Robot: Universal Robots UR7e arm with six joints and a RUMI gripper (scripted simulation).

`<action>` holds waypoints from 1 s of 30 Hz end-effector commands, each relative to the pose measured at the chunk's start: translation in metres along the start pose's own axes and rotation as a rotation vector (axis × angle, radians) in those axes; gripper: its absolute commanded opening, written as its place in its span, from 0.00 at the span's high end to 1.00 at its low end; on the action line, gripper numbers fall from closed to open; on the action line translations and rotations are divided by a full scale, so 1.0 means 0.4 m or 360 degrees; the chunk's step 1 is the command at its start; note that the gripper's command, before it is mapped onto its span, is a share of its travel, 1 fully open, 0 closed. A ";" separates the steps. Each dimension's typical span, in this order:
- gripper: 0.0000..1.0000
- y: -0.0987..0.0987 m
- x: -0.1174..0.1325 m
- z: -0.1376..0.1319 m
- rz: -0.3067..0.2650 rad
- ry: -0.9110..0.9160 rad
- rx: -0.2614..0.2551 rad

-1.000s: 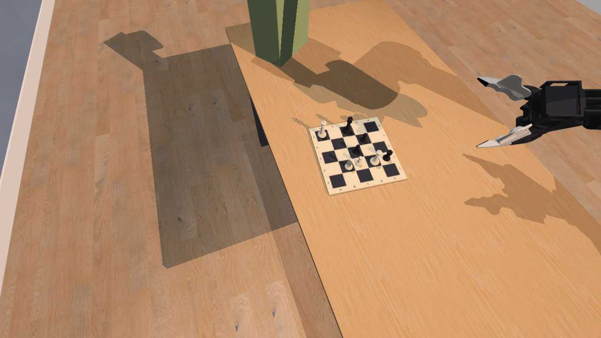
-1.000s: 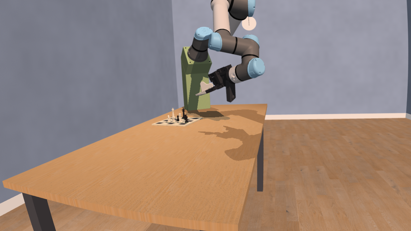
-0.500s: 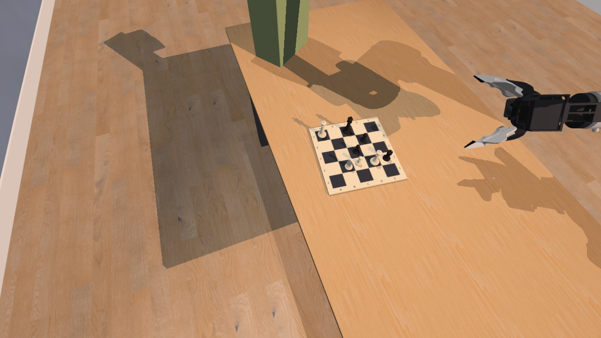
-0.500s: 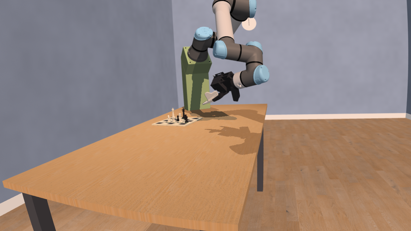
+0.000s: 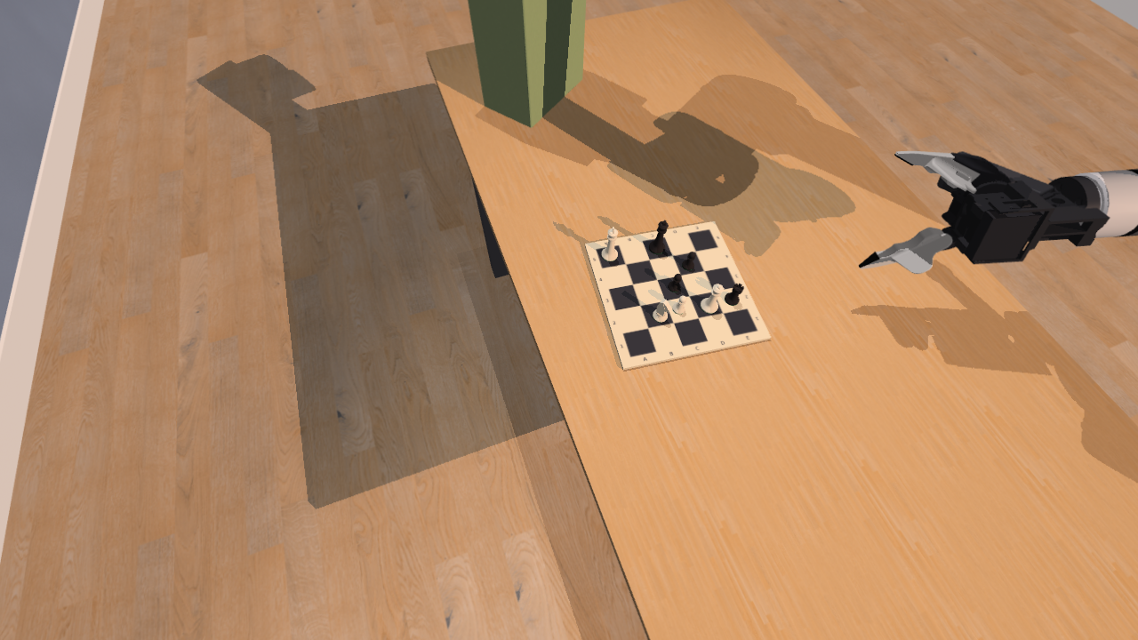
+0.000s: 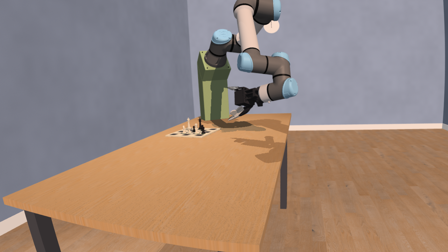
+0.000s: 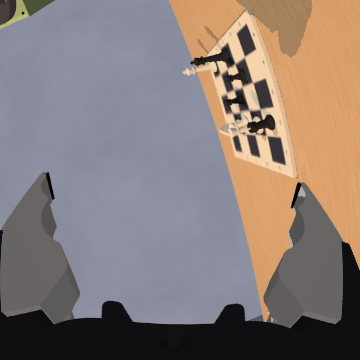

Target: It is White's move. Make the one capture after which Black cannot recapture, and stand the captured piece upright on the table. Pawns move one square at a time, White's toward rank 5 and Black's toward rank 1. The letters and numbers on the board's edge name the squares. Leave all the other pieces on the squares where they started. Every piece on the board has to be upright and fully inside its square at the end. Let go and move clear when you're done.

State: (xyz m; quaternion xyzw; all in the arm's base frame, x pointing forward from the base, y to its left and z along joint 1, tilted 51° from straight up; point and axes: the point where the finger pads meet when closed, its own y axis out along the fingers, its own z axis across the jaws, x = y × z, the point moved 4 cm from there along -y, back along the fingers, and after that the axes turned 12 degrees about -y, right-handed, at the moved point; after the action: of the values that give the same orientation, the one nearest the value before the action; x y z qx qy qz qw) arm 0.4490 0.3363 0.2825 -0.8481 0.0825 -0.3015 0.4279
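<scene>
Gripper (image 5: 891, 208) jaws wide open, empty, raised near table (image 5: 796, 477) far-right edge, well apart from board (image 5: 700, 350) with all pieces upright

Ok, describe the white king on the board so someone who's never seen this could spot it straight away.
Find the small chessboard on the wooden table, near the green pedestal. The white king stands alone in the board's far-left corner, rank 5, file A. It is the tallest white piece, apart from the other white pieces.

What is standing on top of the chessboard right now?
Eight upright pieces stand on the chessboard: four white, four black. The open tool hangs off to the side. Piece bases partly hide their squares.
</scene>
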 end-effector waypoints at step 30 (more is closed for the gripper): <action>0.00 0.013 -0.078 0.071 -0.0312 -0.1727 -0.0149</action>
State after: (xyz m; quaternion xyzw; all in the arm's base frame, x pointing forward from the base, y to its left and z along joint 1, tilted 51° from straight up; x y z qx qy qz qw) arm 0.4419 0.3615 0.2542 -0.9120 -0.1805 0.0896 0.3573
